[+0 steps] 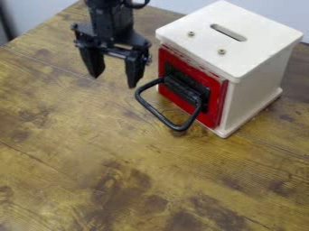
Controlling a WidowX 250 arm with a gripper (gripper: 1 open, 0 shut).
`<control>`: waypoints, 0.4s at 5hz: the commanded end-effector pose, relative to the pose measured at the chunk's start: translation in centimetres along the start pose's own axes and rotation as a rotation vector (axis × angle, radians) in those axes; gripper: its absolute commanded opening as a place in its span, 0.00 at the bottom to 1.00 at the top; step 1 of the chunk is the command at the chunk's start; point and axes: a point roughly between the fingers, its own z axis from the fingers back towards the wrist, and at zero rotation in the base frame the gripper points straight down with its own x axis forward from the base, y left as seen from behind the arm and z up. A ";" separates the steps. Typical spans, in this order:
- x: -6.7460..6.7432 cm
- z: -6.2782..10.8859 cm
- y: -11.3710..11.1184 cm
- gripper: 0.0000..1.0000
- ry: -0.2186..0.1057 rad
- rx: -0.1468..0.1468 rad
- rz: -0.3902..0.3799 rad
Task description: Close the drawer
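The black two-fingered pincer [112, 69] hangs over the worn brown wooden tabletop [85, 171] with its fingers spread apart and nothing between them. One finger [90, 61] sits on the far side from the box and the other finger [134, 72] on the near side, both pointing down toward the table.

The red box-shaped drawer with its black front plate [193, 87] lies just to the right of the pincer in the picture, set into the pale wooden cube casing [241, 63]. The red face looks close to level with the casing's front, though whether it is pushed fully home cannot be told from this angle. Its large black wire loop handle [165, 106] reaches out from the front plate, slopes down toward the tabletop, and ends below and slightly right of the nearer finger. The finger and the loop are near each other but apart.

The casing carries a narrow slot [229, 33] on its top face, further right and beyond the pincer. What the drawer holds is hidden, since its interior does not show.
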 end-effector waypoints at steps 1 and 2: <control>2.2 1.6 -1.1 1.00 -0.038 0.007 -0.027; 2.5 1.8 -0.3 1.00 -0.045 0.007 0.003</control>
